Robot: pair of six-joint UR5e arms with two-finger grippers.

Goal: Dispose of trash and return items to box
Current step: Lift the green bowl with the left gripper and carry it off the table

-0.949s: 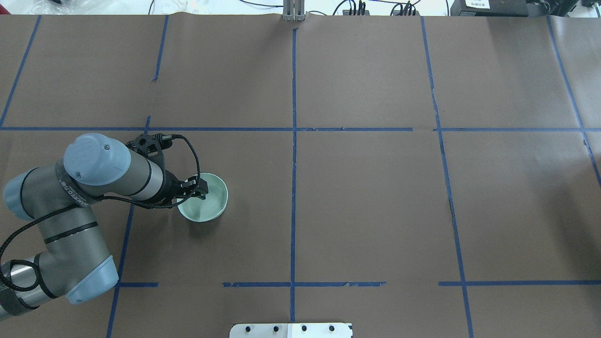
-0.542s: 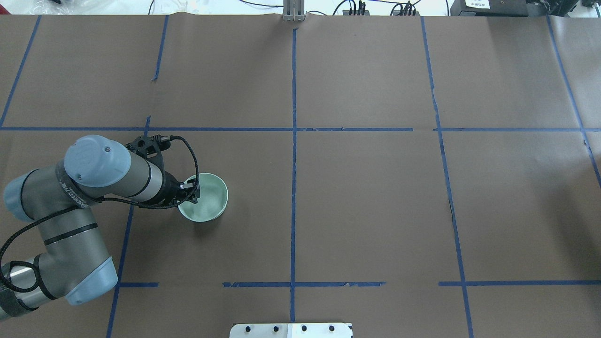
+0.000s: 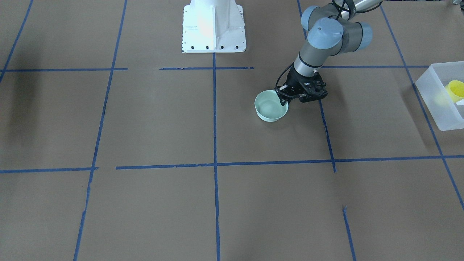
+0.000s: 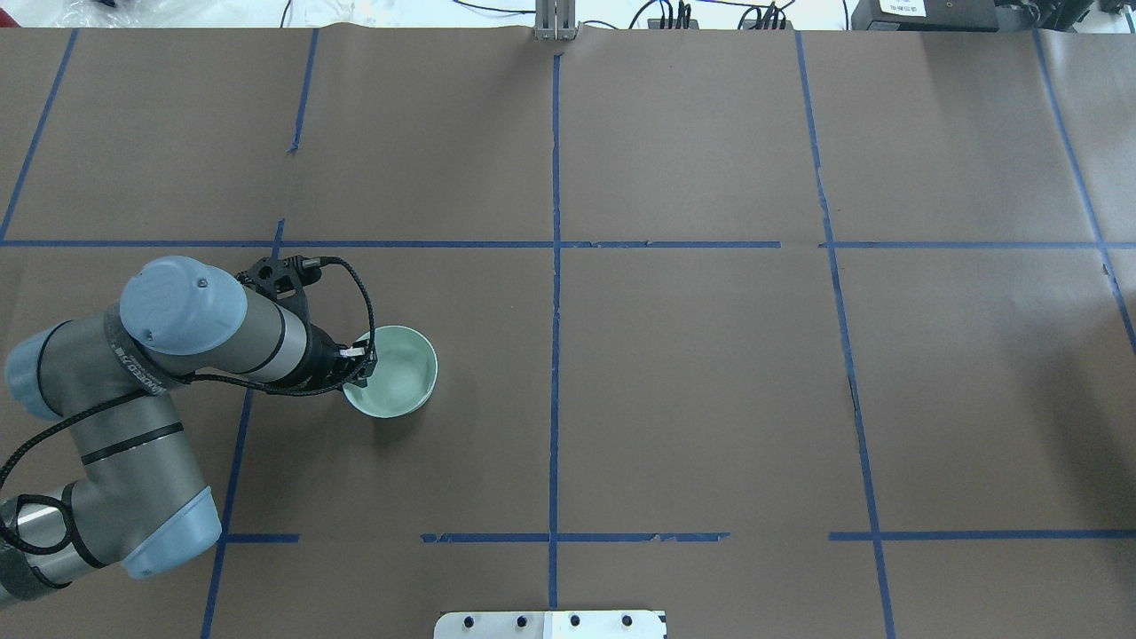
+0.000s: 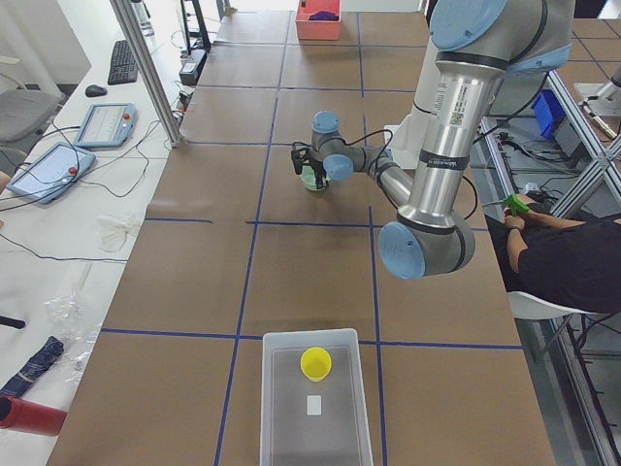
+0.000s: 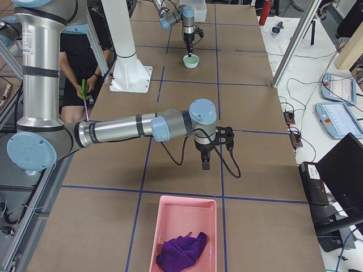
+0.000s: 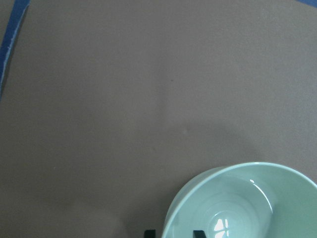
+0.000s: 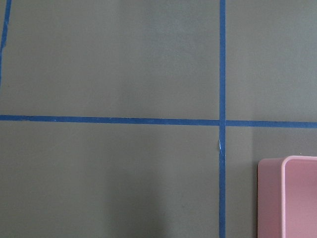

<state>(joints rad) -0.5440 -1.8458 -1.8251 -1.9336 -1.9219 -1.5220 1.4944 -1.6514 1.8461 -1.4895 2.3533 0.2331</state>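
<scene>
The pale mint-green bowl (image 4: 397, 383) stands upright left of the table's middle; it also shows in the front-facing view (image 3: 270, 107) and the left wrist view (image 7: 247, 203). My left gripper (image 4: 358, 364) is shut on its near rim, one finger inside and one outside. The bowl touches the table. The yellow cup (image 3: 456, 90) lies inside the translucent box (image 3: 438, 105) at the table's left end, well apart from the bowl. My right gripper (image 6: 205, 164) hangs over bare table; I cannot tell whether it is open or shut.
A pink tray (image 6: 170, 226) with a purple cloth (image 6: 181, 252) sits at the table's right end, near my right gripper. The white robot base (image 3: 213, 25) stands at the table's near edge. Blue tape lines cross the brown table.
My left gripper's fingers closed on the bowl's rim. The bowl then shifted slightly to the right in the overhead view.
</scene>
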